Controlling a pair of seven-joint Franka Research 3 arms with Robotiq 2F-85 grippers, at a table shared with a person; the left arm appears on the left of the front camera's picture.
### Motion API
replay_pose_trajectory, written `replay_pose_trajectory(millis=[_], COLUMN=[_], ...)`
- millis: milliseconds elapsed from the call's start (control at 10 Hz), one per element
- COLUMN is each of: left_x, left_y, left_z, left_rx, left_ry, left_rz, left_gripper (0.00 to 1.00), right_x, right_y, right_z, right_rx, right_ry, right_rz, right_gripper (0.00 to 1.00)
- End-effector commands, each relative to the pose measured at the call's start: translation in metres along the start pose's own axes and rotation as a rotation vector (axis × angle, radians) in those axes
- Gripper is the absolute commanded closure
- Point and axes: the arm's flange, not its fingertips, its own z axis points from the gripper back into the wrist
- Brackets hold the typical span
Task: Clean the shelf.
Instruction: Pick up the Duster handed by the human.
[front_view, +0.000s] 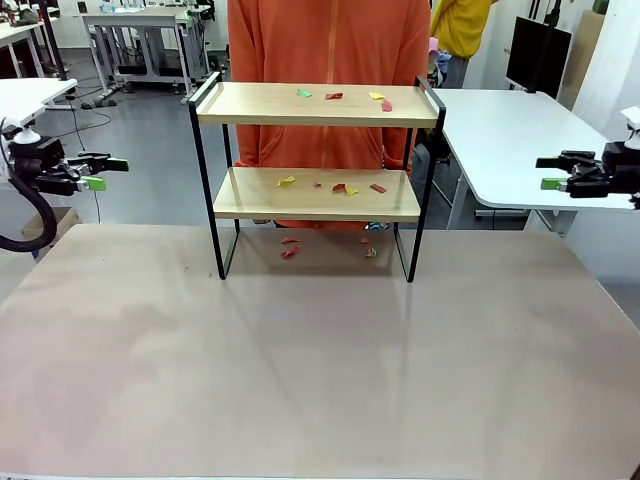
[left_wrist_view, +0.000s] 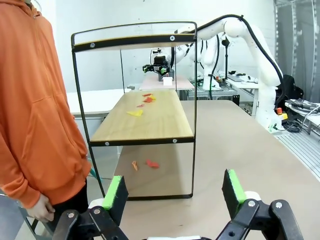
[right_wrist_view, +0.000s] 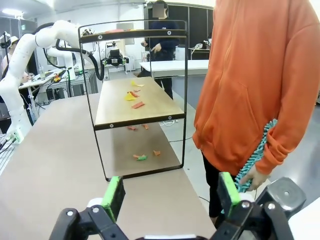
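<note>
**A:** Where does the shelf (front_view: 260, 104) stand?

**B:** At the far middle of the table (front_view: 300, 380), just in front of the person in orange (front_view: 330, 40). There are coloured scraps (front_view: 334, 96) on both boards and on the table beneath.

**A:** And the robot?

**B:** The left hand (front_view: 106, 172) hangs at the left edge and the right hand (front_view: 550, 172) at the right. Both are spread wide, hold nothing, and are well apart from the shelf.

**A:** What could go wrong?

**B:** I'd judge a sideways swipe could shove the thin-legged frame along or tip it toward the person. Bare fingers might also just scatter scraps over the far edge. The teal brush (right_wrist_view: 255, 155) is with the person, held low at their side.
</note>
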Motion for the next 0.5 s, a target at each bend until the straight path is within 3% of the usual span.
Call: replay_pose_trajectory(millis=[0,400], left_x=[0.003,0.0], left_y=[0.007,0.0], left_z=[0.002,0.0], left_rx=[0.02,0.0], left_ry=[-0.035,0.0], left_rz=[-0.01,0.0], left_gripper=[0.0,0.0], right_x=[-0.002,0.0], right_y=[-0.01,0.0], right_z=[-0.003,0.0], right_rx=[0.008,0.0], right_ry=[-0.029,0.0], right_rz=[0.024,0.0], right_gripper=[0.0,0.0])
